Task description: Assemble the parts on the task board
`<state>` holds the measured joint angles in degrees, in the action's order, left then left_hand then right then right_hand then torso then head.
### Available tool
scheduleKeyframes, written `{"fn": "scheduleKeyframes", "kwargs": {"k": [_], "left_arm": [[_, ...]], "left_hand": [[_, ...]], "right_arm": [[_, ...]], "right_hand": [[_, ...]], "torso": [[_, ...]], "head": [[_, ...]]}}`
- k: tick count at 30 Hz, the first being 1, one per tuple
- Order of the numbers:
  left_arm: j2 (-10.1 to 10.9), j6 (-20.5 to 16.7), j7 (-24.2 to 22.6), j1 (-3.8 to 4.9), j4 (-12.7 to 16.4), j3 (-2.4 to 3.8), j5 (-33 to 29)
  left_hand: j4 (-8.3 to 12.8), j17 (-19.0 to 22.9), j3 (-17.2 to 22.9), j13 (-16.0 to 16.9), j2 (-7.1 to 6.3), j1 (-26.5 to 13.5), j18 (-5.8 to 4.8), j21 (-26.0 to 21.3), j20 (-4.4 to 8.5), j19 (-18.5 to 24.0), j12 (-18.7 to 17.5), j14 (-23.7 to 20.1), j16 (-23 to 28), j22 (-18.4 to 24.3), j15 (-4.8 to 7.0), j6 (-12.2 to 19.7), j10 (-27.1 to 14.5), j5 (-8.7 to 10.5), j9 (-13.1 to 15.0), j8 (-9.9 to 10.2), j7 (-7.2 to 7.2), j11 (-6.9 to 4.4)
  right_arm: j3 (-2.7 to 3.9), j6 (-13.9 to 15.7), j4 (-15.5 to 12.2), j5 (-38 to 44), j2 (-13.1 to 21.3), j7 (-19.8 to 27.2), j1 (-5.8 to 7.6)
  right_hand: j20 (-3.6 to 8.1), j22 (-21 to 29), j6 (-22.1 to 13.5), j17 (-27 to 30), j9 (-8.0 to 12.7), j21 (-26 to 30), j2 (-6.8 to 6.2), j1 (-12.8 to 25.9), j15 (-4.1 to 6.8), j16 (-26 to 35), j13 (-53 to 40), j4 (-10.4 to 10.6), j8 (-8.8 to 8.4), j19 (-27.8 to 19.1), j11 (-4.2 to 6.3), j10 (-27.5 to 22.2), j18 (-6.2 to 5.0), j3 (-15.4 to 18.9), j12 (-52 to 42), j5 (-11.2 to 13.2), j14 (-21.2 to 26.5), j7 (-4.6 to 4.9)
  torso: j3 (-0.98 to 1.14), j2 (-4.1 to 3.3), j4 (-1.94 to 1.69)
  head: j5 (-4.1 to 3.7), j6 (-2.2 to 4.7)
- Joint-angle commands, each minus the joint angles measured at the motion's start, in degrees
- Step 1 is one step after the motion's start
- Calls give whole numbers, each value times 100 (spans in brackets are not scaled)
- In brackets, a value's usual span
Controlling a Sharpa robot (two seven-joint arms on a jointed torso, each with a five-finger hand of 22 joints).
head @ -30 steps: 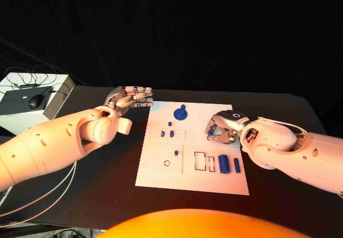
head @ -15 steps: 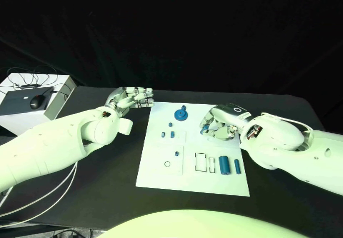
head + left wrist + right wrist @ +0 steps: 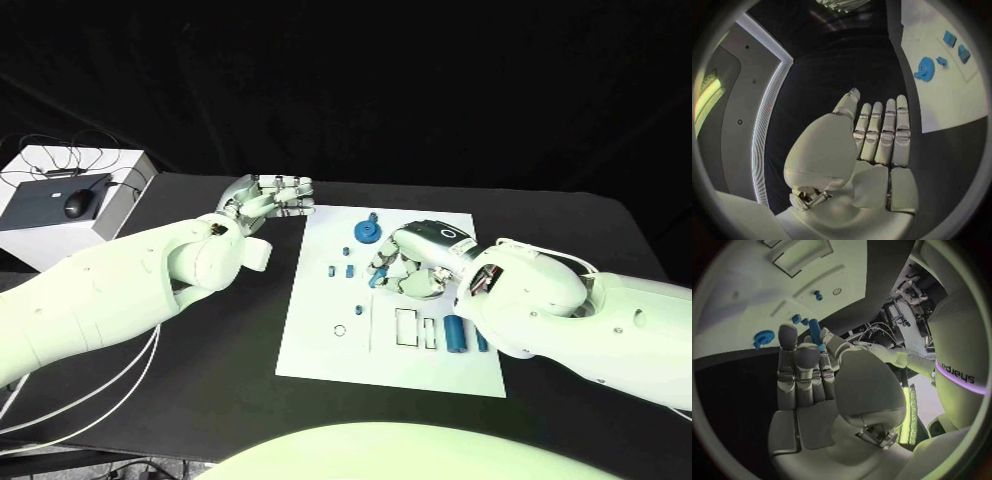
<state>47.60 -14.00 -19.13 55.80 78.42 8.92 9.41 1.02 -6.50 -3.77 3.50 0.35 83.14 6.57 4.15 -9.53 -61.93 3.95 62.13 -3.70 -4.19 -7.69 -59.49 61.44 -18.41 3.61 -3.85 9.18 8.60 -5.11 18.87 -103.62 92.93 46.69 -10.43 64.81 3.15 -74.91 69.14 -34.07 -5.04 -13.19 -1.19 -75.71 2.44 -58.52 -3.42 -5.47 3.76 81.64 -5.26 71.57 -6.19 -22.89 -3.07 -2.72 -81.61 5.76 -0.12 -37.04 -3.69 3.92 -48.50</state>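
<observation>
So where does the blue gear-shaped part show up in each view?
Head view: the blue gear lies at the far end of the white board, beyond the right hand.
Left wrist view: the gear is on the board beyond the left hand.
Right wrist view: the gear lies past the fingertips.
Shared landmark: the white board.

Dim room, black backdrop — overhead light falls bright on the table; wrist views bend.

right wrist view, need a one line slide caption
Right hand pinches a blue pin above the white task board, near a blue gear.
</observation>
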Motion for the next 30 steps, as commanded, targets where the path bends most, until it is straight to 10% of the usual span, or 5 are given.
{"fn": "scheduleKeyframes", "kwargs": {"k": [1,30], "left_arm": [[-3,109,-39,4,9,3,-14],[-45,124,-39,5,3,4,-15]], "left_hand": [[-32,-4,-1,-5,1,-13,43,-16,-9,29,-12,-39,17,9,-11,-26,8,20,-3,11,-3,-6],[-32,-4,-1,-5,1,-13,43,-16,-9,29,-12,-39,17,9,-11,-26,8,20,-3,11,-3,-6]], "right_arm": [[-6,67,22,-91,-93,145,-58],[-155,-2,518,783,-1060,32,-651]], "right_hand": [[28,-159,-6,-9,-9,20,221,-218,18,30,-9,-28,7,-17,272,268,-81,28,-39,-30,7,30],[20,-160,-10,-15,-7,-6,233,-207,13,34,-10,-81,7,-25,266,256,-95,19,-39,-38,3,40]], "torso": [[-6,-4,-7],[-2,-3,-1]], "head": [[67,-24],[278,-150]]}}
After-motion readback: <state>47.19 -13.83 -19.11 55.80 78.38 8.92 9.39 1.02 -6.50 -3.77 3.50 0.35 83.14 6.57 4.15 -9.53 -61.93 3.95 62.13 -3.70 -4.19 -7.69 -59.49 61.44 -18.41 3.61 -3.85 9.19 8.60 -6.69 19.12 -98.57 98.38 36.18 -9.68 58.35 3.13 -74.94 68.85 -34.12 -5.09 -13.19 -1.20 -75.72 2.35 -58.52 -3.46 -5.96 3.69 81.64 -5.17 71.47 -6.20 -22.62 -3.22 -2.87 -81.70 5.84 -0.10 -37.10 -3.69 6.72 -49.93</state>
